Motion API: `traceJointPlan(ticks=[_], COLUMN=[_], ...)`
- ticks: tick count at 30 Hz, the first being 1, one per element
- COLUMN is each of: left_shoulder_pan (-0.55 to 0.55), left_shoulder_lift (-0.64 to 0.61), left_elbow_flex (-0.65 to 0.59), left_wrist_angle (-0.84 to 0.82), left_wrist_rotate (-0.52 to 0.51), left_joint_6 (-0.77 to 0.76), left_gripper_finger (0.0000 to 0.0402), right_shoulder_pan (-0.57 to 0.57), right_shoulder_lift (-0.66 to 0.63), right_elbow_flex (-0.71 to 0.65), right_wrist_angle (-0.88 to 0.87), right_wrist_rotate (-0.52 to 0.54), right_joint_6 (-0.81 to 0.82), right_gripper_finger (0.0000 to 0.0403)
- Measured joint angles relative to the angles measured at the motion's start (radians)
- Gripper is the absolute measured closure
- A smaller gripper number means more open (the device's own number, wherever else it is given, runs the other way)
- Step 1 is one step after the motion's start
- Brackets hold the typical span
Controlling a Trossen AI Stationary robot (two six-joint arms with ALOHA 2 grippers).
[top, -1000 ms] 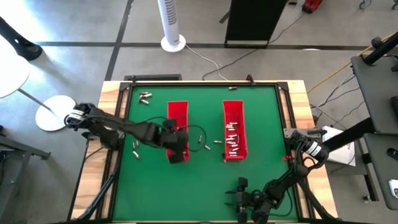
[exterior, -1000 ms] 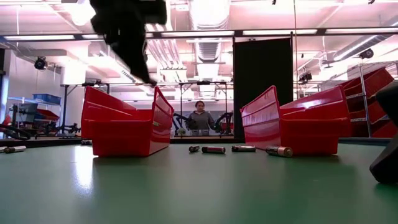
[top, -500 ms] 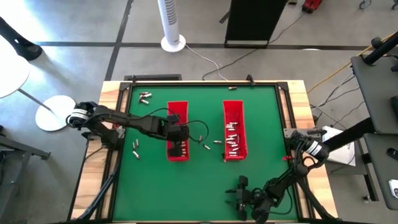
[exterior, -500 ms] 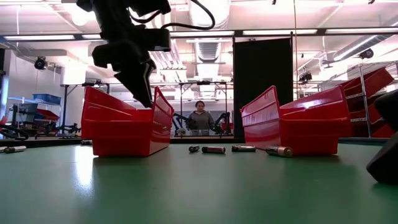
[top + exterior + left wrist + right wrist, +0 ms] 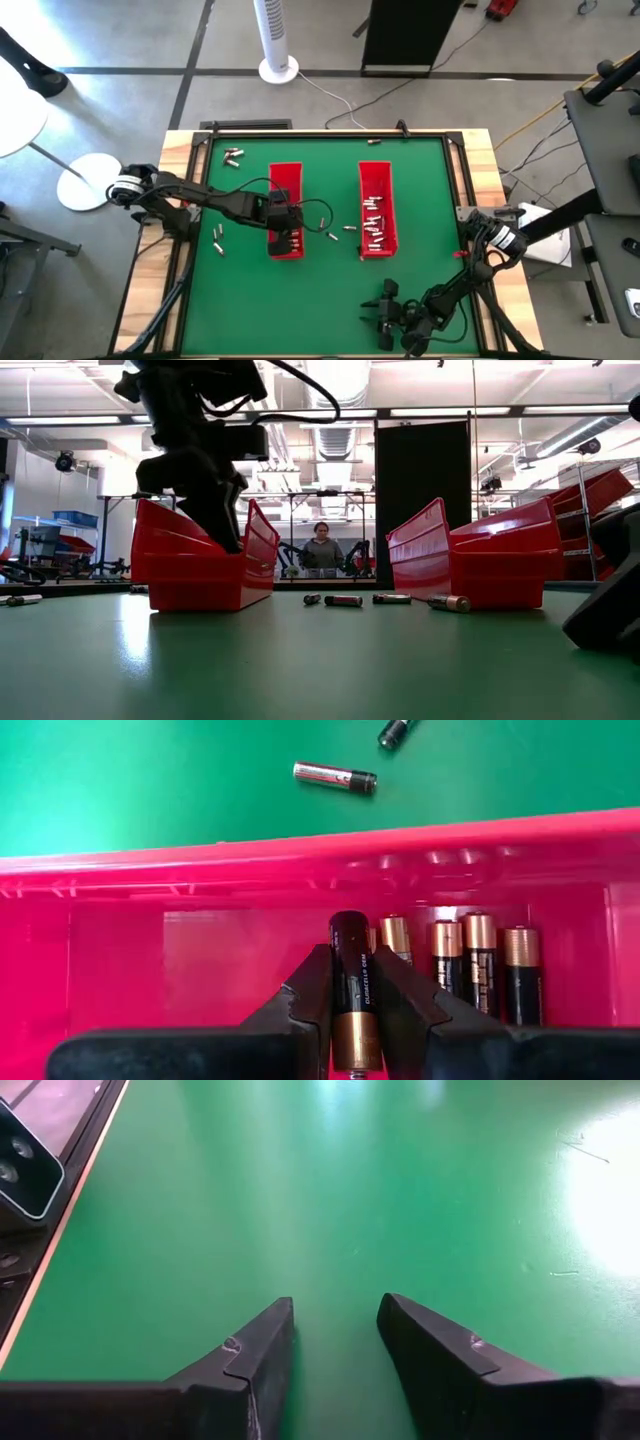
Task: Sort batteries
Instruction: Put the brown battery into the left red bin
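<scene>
Left pincer (image 5: pixel 350 1010) over the left long red plastic tray (image 5: pixel 285 190)

It clamps a black, copper-ended battery (image 5: pixel 352 982) beside four others; right pincer (image 5: pixel 335 1342) (fingers apart, empty) above green tabletop (image 5: pixel 320 290).

Held battery (image 5: pixel 351 988) lower end visible between fingers (image 5: pixel 305 1000).

Two long red trays stand on the green mat, the left tray (image 5: pixel 286 222) and the right tray (image 5: pixel 377 208). Inside the left tray four batteries (image 5: pixel 468 965) lie side by side, with a fifth battery (image 5: pixel 353 985) between two dark fingers (image 5: pixel 305 1005)
</scene>
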State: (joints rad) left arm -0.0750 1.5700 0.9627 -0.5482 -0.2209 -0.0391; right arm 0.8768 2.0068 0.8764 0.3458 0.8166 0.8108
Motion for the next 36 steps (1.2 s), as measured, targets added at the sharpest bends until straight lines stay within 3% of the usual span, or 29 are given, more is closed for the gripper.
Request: traceJointPlan(ticks=[14,19,26,32,36], left_shoulder_pan=[0.002,0.043,0.097,0.098,0.098], left_shoulder_lift=[0.034,0.087,0.248,0.359,0.369], left_elbow_flex=[-0.002,0.093,0.248,0.316,0.335], left_wrist_angle=[-0.009,-0.048,-0.264,-0.329,-0.354], left_wrist_rotate=[0.032,0.080,0.133,0.133,0.133], left_joint_6=[0.028,0.039,0.124,0.161,0.163], left_gripper_finger=[0.0364,0.0364,0.0364,0.0364,0.0358], right_shoulder_pan=[-0.007,-0.007,-0.007,-0.007,-0.006], right_shoulder_lift=[0.000,0.000,0.000,0.000,0.000], right_elbow_flex=[-0.002,-0.006,-0.007,-0.007,-0.007], right_wrist_angle=[0.002,0.005,0.005,0.005,0.005], right_wrist_rotate=[0.000,0.000,0.000,0.000,-0.002], right_joint_6=[-0.007,-0.007,0.000,0.001,0.001], right_gripper_finger=[0.0269,0.0276,0.0285,0.0284,0.0276])
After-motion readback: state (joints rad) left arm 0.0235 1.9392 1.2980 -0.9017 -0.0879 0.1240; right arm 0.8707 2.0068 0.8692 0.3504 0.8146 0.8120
